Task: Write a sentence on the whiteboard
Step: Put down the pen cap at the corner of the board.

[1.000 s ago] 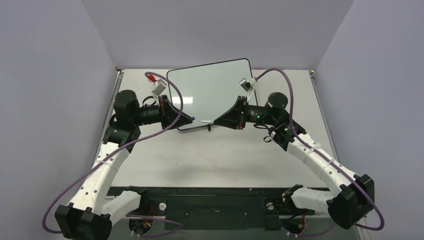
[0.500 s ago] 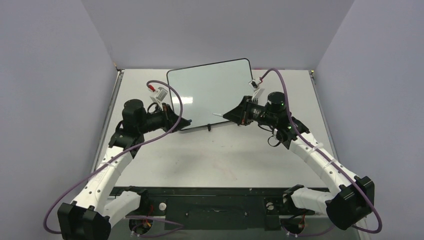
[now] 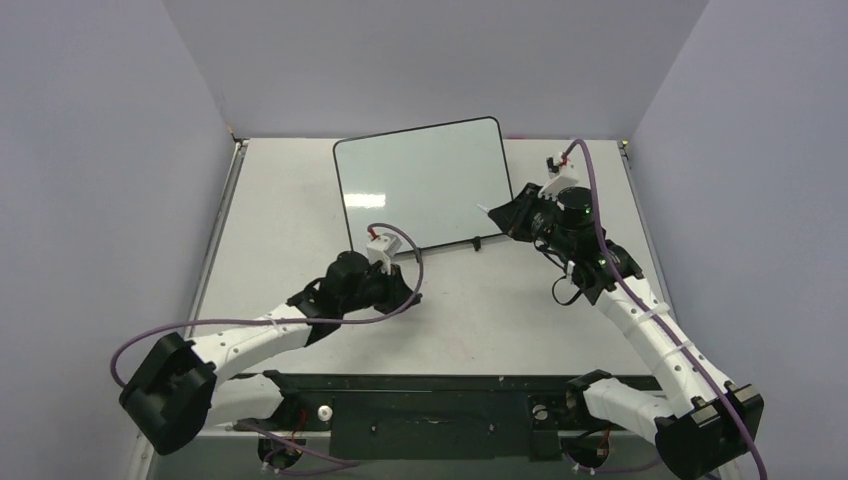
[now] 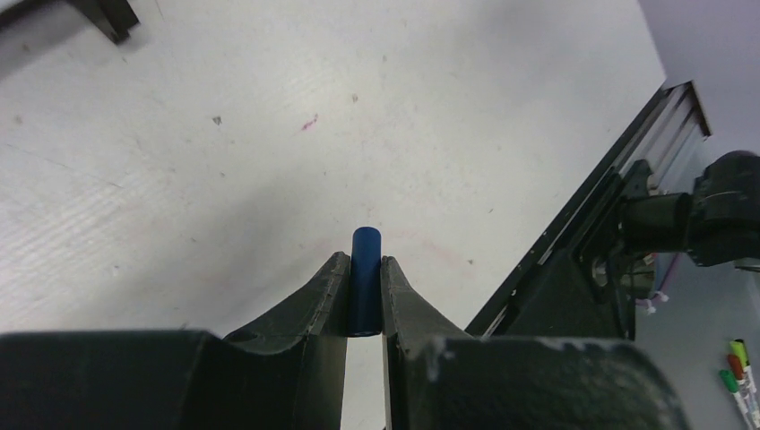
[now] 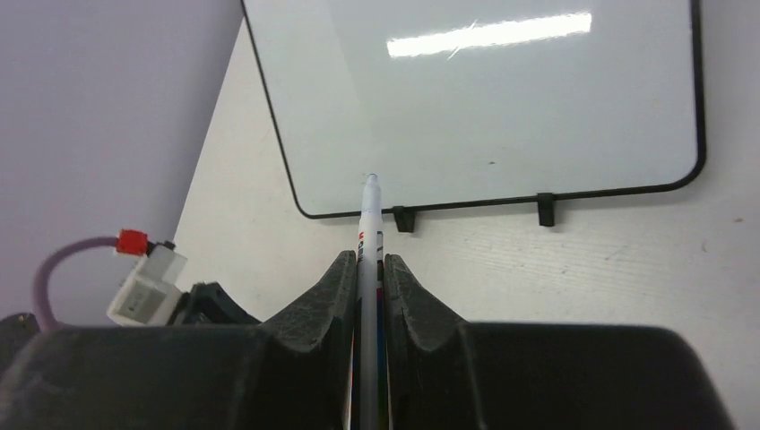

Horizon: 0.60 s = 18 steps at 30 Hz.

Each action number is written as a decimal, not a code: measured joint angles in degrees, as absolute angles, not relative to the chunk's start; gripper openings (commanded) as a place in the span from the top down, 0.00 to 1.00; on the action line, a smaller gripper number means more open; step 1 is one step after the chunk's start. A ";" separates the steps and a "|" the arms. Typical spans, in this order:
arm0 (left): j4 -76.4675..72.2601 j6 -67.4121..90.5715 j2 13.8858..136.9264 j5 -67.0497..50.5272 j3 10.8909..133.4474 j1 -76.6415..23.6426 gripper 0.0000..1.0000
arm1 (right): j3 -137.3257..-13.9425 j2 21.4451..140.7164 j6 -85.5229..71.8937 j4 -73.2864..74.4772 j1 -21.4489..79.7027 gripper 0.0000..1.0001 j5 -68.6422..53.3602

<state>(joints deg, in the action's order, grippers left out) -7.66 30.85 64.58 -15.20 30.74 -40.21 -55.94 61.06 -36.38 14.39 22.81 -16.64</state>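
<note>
The whiteboard (image 3: 420, 185) lies flat at the back of the table, its two black clip feet (image 5: 545, 209) on the near edge. Its white face (image 5: 484, 107) is blank; no sentence shows on it. My right gripper (image 3: 497, 214) hovers at the board's near right corner, shut on a white marker (image 5: 369, 233) whose bare tip points over the board's rim. My left gripper (image 3: 408, 296) is low over the table in front of the board, shut on the marker's dark blue cap (image 4: 365, 269). The cap pokes out past the fingertips.
A black rail (image 3: 420, 385) with the arm bases runs along the table's near edge and also shows close to the left gripper as the rail (image 4: 582, 242). Spare markers (image 4: 739, 376) lie beyond it. Grey walls close in three sides. Purple cables loop off both wrists.
Both grippers were together at the board's near edge. The left arm has swung toward the near middle of the table with the cap; the right has carried the marker to the board's right corner.
</note>
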 measured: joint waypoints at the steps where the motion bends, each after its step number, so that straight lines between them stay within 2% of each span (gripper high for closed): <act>1: -8.95 30.89 66.70 -14.20 30.24 -41.58 1.00 | -55.75 60.86 -36.42 14.48 22.35 1.00 -15.64; 14: -22.04 31.31 89.32 -8.93 31.05 -49.47 1.00 | -53.21 60.34 -36.51 16.88 19.79 1.00 -11.33; 18: -23.92 31.24 91.90 -7.94 32.34 -50.48 0.91 | -52.58 60.10 -36.49 16.88 19.46 1.00 -11.25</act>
<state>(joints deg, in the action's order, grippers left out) -23.92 31.24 91.90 -7.94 32.34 -50.48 -52.58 60.10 -36.49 16.88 19.46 -11.25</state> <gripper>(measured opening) 0.128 0.105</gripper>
